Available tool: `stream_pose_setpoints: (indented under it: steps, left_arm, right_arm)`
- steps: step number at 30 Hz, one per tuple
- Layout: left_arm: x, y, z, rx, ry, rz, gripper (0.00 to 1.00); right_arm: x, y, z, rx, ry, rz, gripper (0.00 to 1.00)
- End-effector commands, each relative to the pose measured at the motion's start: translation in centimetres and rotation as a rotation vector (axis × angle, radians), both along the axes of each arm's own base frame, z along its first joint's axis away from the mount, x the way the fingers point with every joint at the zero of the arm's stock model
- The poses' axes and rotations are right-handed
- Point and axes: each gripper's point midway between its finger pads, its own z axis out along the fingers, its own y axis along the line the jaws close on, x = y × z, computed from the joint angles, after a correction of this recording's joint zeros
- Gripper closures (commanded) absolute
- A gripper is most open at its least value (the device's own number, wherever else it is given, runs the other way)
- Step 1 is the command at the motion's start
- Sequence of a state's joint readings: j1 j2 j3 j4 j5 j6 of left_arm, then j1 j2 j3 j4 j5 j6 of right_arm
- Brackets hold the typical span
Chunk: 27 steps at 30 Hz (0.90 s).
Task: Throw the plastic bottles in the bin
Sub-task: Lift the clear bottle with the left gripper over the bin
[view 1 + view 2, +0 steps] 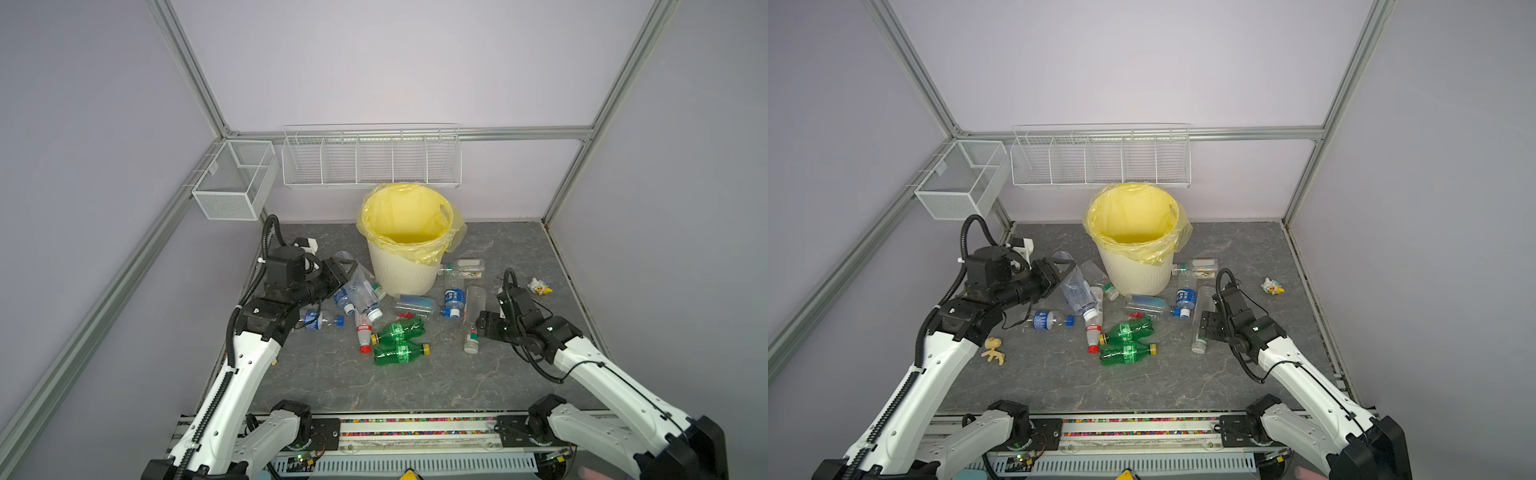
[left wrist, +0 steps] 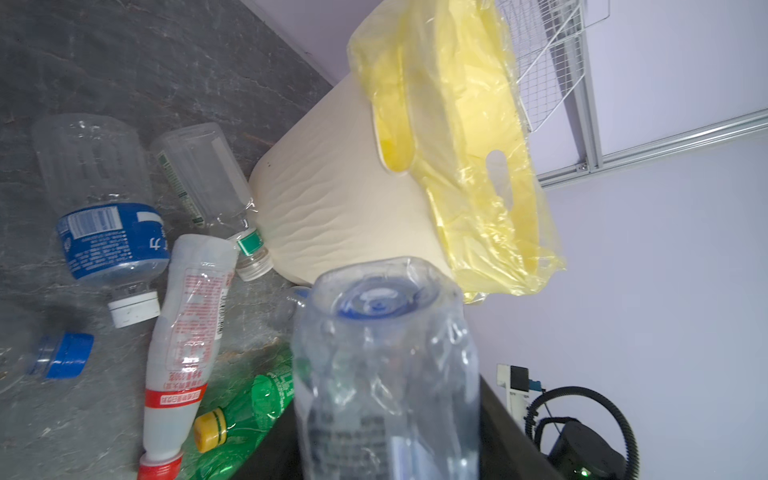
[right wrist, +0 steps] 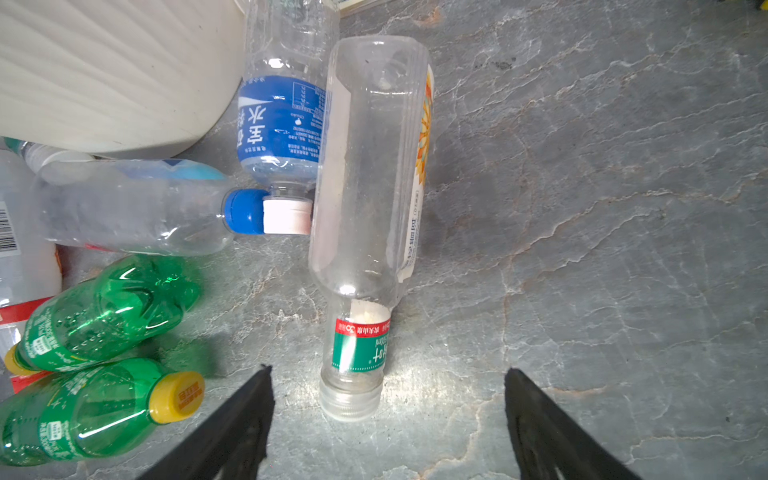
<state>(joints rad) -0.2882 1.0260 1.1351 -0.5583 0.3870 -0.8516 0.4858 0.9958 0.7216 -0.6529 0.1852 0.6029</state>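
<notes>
My left jaws are clamping a clear bottle [image 2: 386,353], seemingly airborne, aiming above the rim of the bin [image 1: 401,274]; right jaws gaping empty.

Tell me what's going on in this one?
The left hand grips a crumpled clear bottle, lifted beside the bin, not yet over it. The right hand is open, poised at the cap end of a long clear bottle lying on the table. The other bottles lie on the table near the bin; none shows inside it.
</notes>
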Motion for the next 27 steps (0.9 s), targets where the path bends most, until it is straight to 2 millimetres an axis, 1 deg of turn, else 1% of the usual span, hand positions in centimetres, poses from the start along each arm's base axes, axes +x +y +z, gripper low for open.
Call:
stream_pose_setpoints:
  steps: [1,4,7,9,14,17,20,23,26,27]
  left_arm:
    - [0.3,-0.7,3.5,-0.044,-0.072,-0.031,0.49]
    - [1.1,-0.7,6.3,-0.063,-0.141,-0.014,0.49]
    - [1.7,-1.0,7.8,-0.074,-0.164,-0.019,0.49]
    - [2.0,-1.1,8.1,-0.085,-0.168,-0.02,0.49]
    - [2.9,-1.3,8.1,-0.105,-0.173,-0.009,0.49]
    - [4.0,-1.5,8.3,-0.096,-0.176,-0.003,0.48]
    - [5.8,-2.2,9.1,-0.106,-0.173,-0.004,0.48]
    - [8.3,-3.2,10.5,-0.149,-0.179,-0.002,0.48]
    - [11.3,-5.0,11.5,-0.159,-0.189,-0.001,0.48]
    - [12.3,-5.8,11.6,-0.143,-0.195,0.003,0.46]
  right_arm:
    - [0.2,0.2,-0.2,0.024,0.002,-0.018,0.12]
    - [0.3,0.3,-0.1,0.027,-0.006,-0.018,0.12]
    - [0.5,0.2,-0.1,0.024,-0.011,-0.025,0.12]
    - [0.5,0.1,-0.2,0.022,-0.012,-0.028,0.12]
    - [0.8,0.2,-0.3,0.013,-0.014,-0.023,0.12]
    - [1.0,0.2,-0.2,0.01,-0.017,-0.025,0.12]
    - [1.0,0.3,0.1,0.02,-0.025,-0.027,0.12]
    - [1.0,0.2,0.3,0.021,-0.033,-0.03,0.12]
    - [0.8,0.0,0.5,0.02,-0.038,-0.031,0.12]
    - [0.7,-0.1,0.5,0.018,-0.041,-0.032,0.12]
